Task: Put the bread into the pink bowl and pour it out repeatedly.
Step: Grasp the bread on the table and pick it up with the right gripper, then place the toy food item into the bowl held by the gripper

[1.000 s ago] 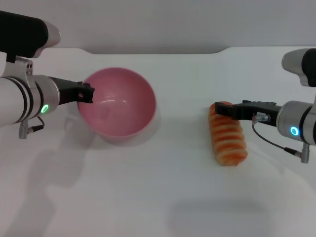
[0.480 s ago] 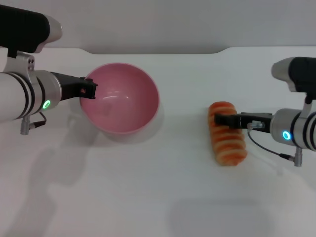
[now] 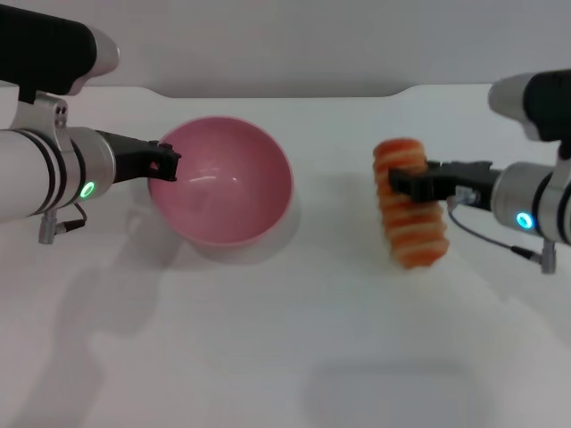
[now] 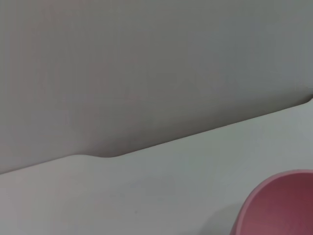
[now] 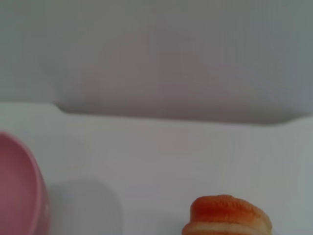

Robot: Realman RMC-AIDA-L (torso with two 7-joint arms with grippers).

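Right pincer (image 3: 399,184) grips striped orange-cream ridged toy bread (image 3: 409,205), off white counter (image 3: 285,339); left pincer (image 3: 165,163) clamps rim of empty glossy pink plastic bowl (image 3: 223,181); drop-in pending.

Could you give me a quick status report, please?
Left claw shut on bowl rim. Right claw closing on bread, bowl empty. Nothing between them.

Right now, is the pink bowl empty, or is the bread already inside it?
Empty. The pink bowl shows only its bare inside; the bread is off to its right, held by the right gripper.
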